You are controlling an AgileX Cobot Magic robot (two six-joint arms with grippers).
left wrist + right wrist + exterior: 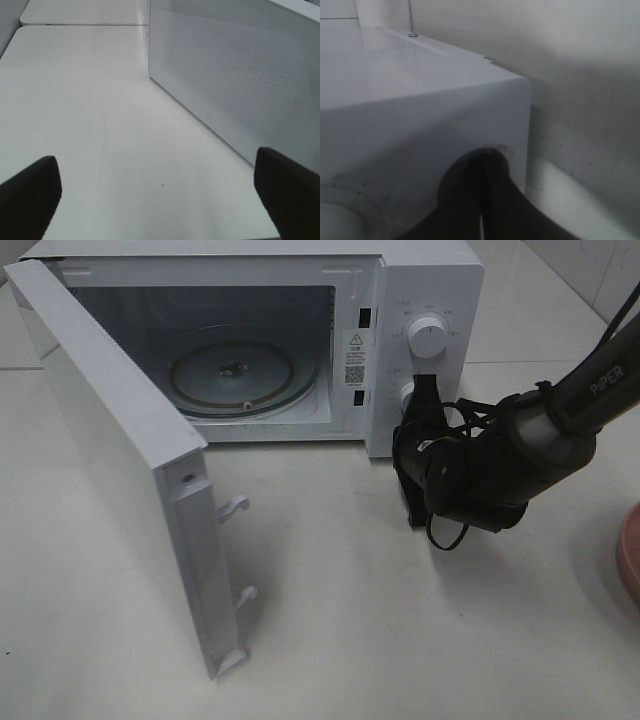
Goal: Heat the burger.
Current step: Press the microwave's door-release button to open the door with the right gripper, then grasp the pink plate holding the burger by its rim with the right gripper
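The microwave door (120, 470) is open and the glass turntable (240, 375) bare. The burger shows in no view, so loading, closing and starting are left, I judge. Right gripper (421, 390), at three o'clock of the turntable, is closed on nothing, tips by the lower dial (406, 395) — left gripper (160, 195) gapes wide, empty.

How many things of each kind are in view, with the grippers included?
Microwave: 1
Pink plate: 1
Grippers: 2 (left gripper, right gripper)
Total: 4
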